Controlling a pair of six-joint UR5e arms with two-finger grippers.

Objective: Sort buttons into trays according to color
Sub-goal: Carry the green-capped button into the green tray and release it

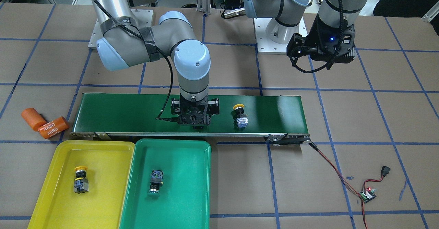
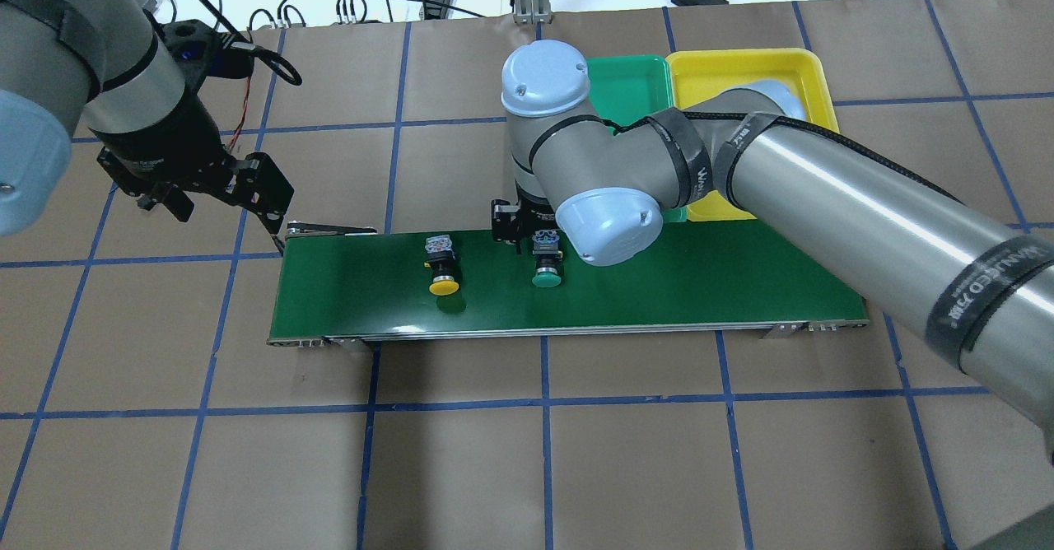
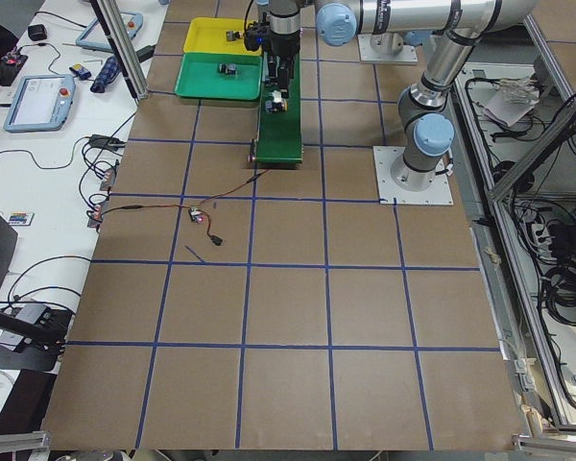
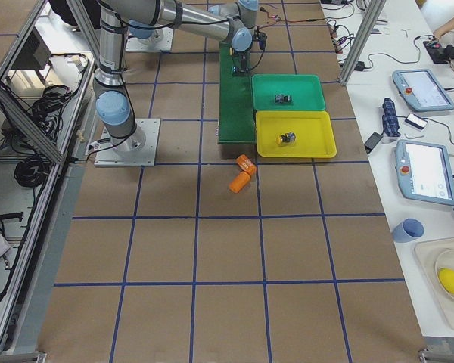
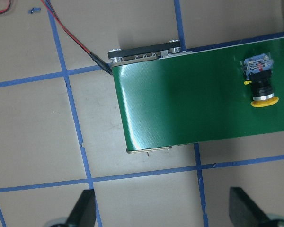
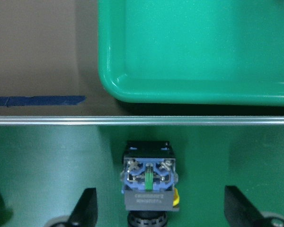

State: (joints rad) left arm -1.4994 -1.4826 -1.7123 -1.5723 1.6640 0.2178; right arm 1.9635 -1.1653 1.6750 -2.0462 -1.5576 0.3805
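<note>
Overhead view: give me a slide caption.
Open right gripper straddles a green button on the belt, yellow button alongside.

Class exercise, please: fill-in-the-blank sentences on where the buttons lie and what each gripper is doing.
1. The yellow tray holds exactly ___ button.
2. The right gripper, open, straddles a button with a ___ cap.
3. Beside it on the conveyor belt lies a ___-capped button.
4. The left gripper hovers open, holding ___.
Missing words: one; green; yellow; nothing.
</note>
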